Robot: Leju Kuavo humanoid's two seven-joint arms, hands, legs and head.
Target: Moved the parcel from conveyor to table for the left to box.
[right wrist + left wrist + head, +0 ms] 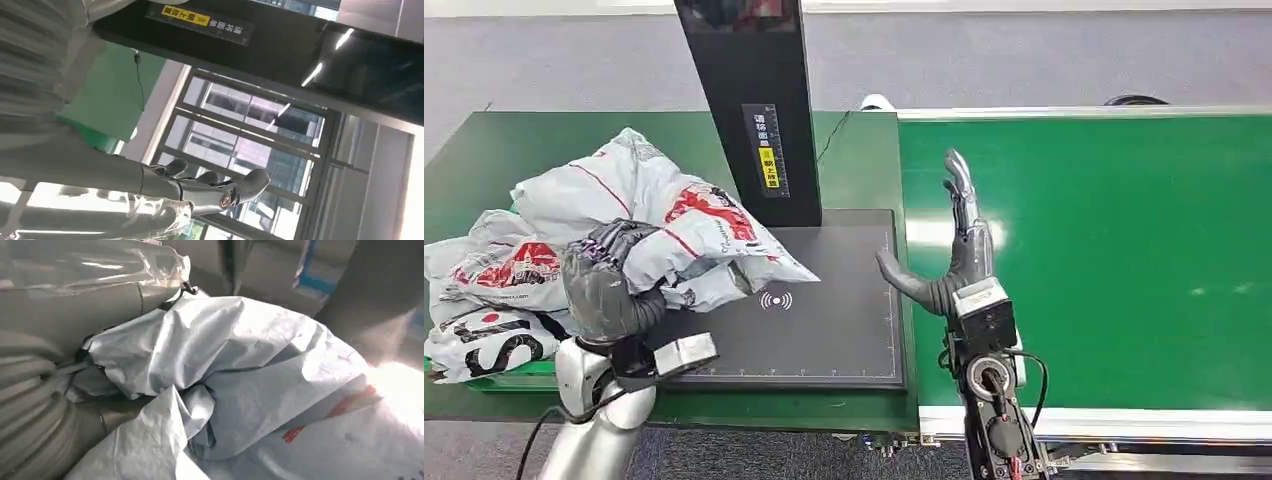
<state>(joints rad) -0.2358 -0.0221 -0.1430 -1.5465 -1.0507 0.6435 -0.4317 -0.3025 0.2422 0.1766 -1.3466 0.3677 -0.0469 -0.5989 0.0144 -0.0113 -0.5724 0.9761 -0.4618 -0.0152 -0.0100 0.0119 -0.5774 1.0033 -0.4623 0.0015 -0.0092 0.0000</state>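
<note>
At the far left of the tabletop (484,150), several crumpled grey mailers lie heaped, a pile of parcels (494,300) at the near-left edge. The left hand (609,275) grips the parcel (659,215), its dark fingers wrapped into the bag's near side; the left wrist view shows the plastic bunched against the thumb. The parcel's right corner droops over the black scanner pad (824,300), just in front of the black post (754,100).

The step in hand appears to be the left hand carrying this parcel off to box it. It would do well to keep a firm hold on the slack film, lift until the trailing corner clears the heap, and avoid dragging neighbouring bags along.

To the right, the right hand (954,250) holds nothing, fingers straight and thumb splayed, at the near-left edge of the green conveyor (1124,250).
</note>
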